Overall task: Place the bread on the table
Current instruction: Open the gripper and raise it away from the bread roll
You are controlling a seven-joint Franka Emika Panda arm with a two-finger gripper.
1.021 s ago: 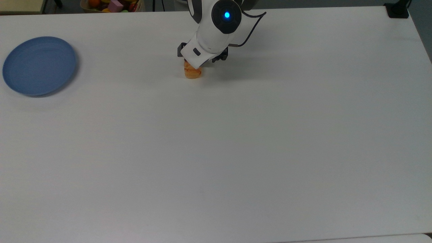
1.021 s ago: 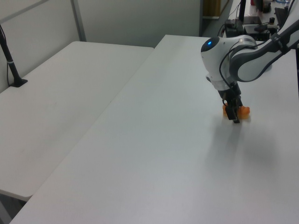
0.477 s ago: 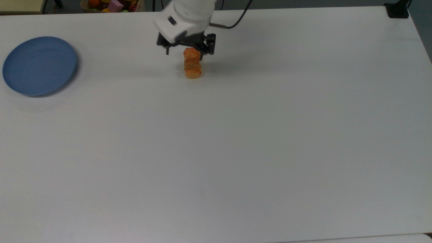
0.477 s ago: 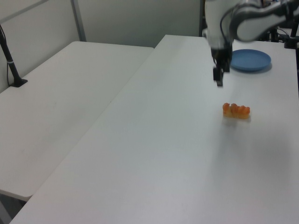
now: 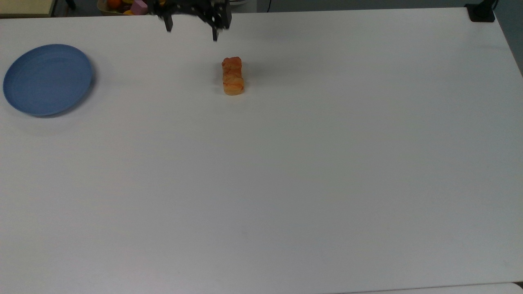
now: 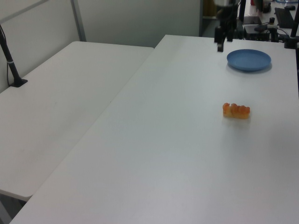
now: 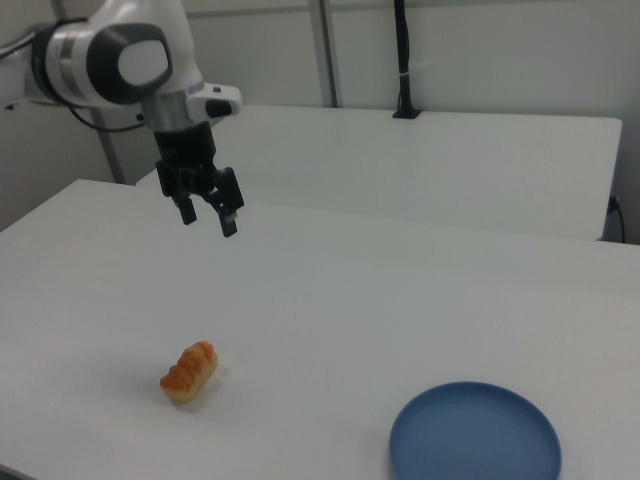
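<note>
One bread point(image 5: 233, 76), golden-orange, oblong, ridged crust: lies flat on the white surface point(image 5: 286, 171), untouched, toward the far edge in the top view; in the right view point(image 7: 189, 371) it sits near the front left, in the left view point(image 6: 236, 110) toward the right side.

One hand point(image 5: 191, 29), black, two fingers spread apart, holding nothing: hangs in the air above the surface, clear of the bread, up and to the top view's left of it. In the right view point(image 7: 207, 215) it hangs from the white arm point(image 7: 125, 62), fingers pointing down, well above the bread. In the left view point(image 6: 220, 42) it shows near the top edge.

One blue plate point(image 5: 48, 79), round, nothing on it: rests on the surface at the top view's left, well apart from the bread; at the lower right in the right view point(image 7: 474, 436); beyond the bread in the left view point(image 6: 249, 59).

One second white table point(image 6: 60, 102): stands beside the surface at the left view's left.
</note>
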